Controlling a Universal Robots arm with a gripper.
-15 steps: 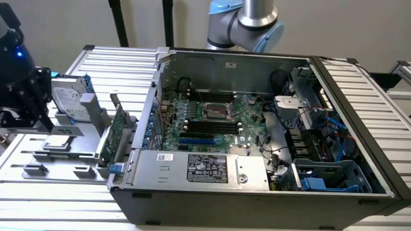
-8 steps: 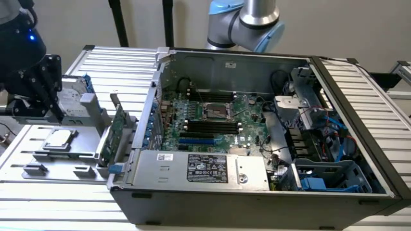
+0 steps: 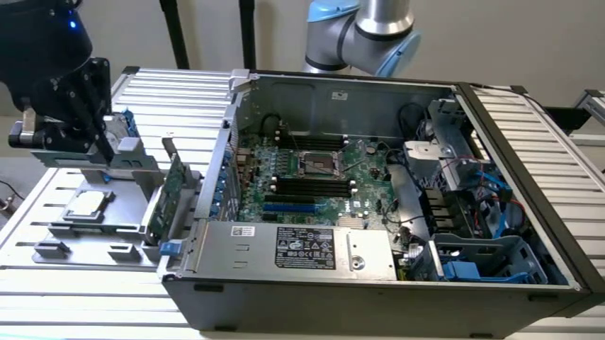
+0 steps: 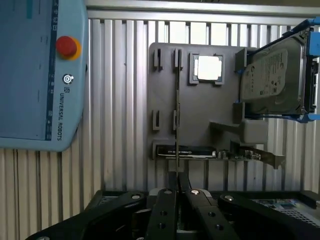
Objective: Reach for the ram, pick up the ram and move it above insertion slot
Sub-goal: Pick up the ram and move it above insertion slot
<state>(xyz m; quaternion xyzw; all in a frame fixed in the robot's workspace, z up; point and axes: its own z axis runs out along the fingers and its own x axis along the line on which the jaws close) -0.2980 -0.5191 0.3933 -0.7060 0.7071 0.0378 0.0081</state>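
My gripper (image 4: pixel 177 177) is shut on the ram (image 4: pixel 177 110). I see the ram edge-on as a thin dark line running out from between the fingertips, in front of the grey fixture plate (image 4: pixel 200 125). In the exterior view the gripper (image 3: pixel 102 145) hangs above that fixture (image 3: pixel 57 230) at the exterior view's left, outside the open computer case (image 3: pixel 378 280). The insertion slot (image 3: pixel 307 185) is one of several parallel black sockets on the motherboard, below the square silver processor socket (image 3: pixel 317 164). The gripper is well away from it.
On the fixture sit a processor chip (image 4: pixel 208 68), a silver hard drive (image 4: pixel 272 80) and a green expansion card (image 3: pixel 173 191) with a metal bracket. A blue slot (image 3: pixel 288 207) lies beside the black sockets. A teach pendant (image 4: pixel 40 70) lies on the slatted table. The case wall stands between fixture and motherboard.
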